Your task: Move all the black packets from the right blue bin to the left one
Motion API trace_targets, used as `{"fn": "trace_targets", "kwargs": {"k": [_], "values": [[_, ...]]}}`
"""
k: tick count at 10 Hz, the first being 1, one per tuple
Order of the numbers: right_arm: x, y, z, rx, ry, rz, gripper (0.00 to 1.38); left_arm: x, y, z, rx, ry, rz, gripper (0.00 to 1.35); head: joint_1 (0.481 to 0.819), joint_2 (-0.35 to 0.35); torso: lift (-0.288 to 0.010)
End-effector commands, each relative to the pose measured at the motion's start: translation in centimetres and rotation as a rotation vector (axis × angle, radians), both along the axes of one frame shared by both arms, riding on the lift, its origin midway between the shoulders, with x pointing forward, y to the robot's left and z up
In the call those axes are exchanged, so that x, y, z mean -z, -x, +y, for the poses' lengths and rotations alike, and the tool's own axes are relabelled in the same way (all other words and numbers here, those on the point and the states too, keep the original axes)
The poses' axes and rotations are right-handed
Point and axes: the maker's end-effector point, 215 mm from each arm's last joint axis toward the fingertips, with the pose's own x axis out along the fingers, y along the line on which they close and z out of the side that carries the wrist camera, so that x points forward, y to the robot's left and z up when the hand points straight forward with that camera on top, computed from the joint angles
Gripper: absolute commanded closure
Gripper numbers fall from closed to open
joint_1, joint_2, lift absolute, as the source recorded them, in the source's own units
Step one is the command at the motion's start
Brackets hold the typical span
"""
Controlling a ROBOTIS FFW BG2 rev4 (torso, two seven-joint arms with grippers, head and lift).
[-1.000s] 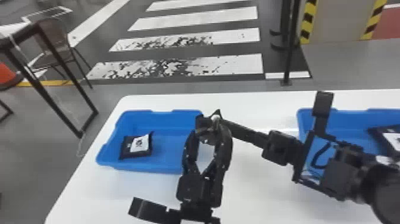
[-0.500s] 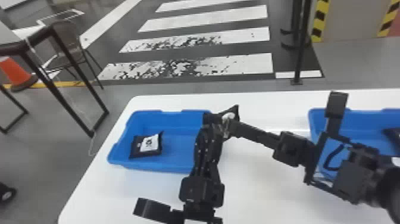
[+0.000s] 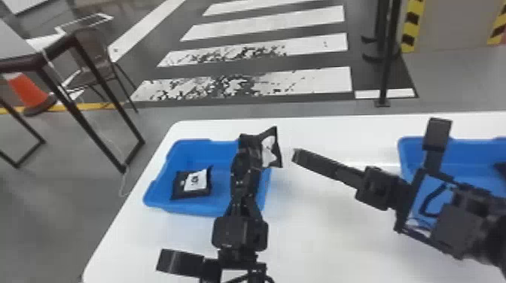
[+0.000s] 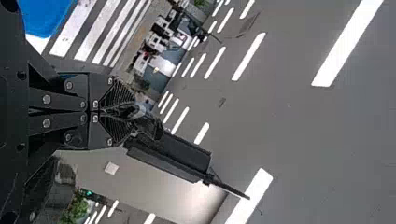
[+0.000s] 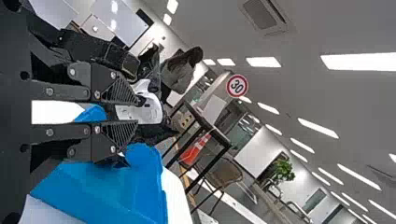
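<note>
In the head view my left gripper (image 3: 251, 145) is shut on a black packet with a white label (image 3: 270, 151), at the right end of the left blue bin (image 3: 222, 160). My right gripper (image 3: 297, 155) stands just right of that packet, apart from it. The left wrist view has my left gripper (image 4: 133, 111) with its fingers together. In the right wrist view, my right gripper (image 5: 135, 113) is open, the labelled packet (image 5: 147, 108) beyond its fingertips. Another black packet (image 3: 192, 183) lies in the left bin. The right blue bin (image 3: 410, 152) holds a black packet (image 3: 501, 169), partly visible.
Both bins stand on a white table (image 3: 323, 233), with bare tabletop between them. My right arm crosses in front of the right bin. Beyond the table are a dark-framed table (image 3: 94, 71), a chair and an orange cone (image 3: 28, 90).
My left gripper has shut on the packet, and my right gripper has let go. They have drawn apart, the left carrying the packet over toward the left bin. The head view has swung left.
</note>
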Motion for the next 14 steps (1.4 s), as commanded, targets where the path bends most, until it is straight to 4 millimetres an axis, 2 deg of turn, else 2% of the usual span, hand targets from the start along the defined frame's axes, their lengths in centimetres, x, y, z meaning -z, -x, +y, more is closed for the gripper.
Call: {"fn": "trace_targets", "kwargs": {"k": [1,2,3,4,5,6,7,8,9,10,12,13,14], "values": [[-0.3,-0.7,-0.5,0.024,-0.014,-0.015,0.48,1.1,-1.8,3.4,-0.092,-0.150,0.004,1.20,0.695,0.322,-0.168],[0.0,-0.8,-0.7,0.029,-0.010,-0.016,0.15,1.8,-3.2,6.8,-0.189,-0.309,0.013,1.20,0.695,0.338,-0.168],[0.3,-1.3,-1.4,0.050,0.016,-0.036,0.12,3.0,-4.4,9.8,-0.266,-0.399,0.052,1.20,0.695,0.350,-0.168],[0.8,-3.0,-3.5,0.111,0.075,-0.086,0.13,5.1,-4.9,11.8,-0.318,-0.357,0.123,1.14,0.695,0.350,-0.168],[1.4,-5.2,-6.8,0.192,0.176,-0.154,0.13,6.8,-4.8,13.3,-0.334,-0.303,0.177,0.62,0.695,0.350,-0.168],[1.9,-7.2,-11.0,0.284,0.272,-0.206,0.12,6.8,-4.3,13.8,-0.350,-0.296,0.171,0.11,0.695,0.350,-0.168],[2.5,-8.5,-15.6,0.381,0.351,-0.236,0.12,6.1,-3.8,13.8,-0.356,-0.290,0.145,0.04,0.695,0.346,-0.168],[3.4,-10.2,-20.5,0.474,0.395,-0.217,0.12,5.5,-3.2,13.9,-0.366,-0.280,0.118,0.12,0.695,0.299,-0.168],[3.9,-11.4,-25.0,0.542,0.446,-0.190,0.12,5.3,-2.9,13.6,-0.345,-0.311,0.103,0.12,0.695,0.269,-0.168],[3.9,-11.8,-29.6,0.600,0.570,-0.182,0.11,4.9,-2.9,13.3,-0.318,-0.346,0.087,0.12,0.695,0.203,-0.168],[7.6,-12.2,-35.2,0.660,0.756,-0.034,0.10,3.1,-2.7,12.4,-0.269,-0.378,0.030,0.15,0.695,0.090,-0.168],[9.6,-12.3,-36.8,0.659,0.817,0.038,0.10,2.1,-2.3,11.7,-0.261,-0.369,0.001,0.16,0.695,0.067,-0.168],[10.9,-11.7,-37.5,0.649,0.875,0.091,0.10,1.8,-2.3,11.2,-0.254,-0.366,-0.008,0.16,0.695,0.034,-0.168]]}}
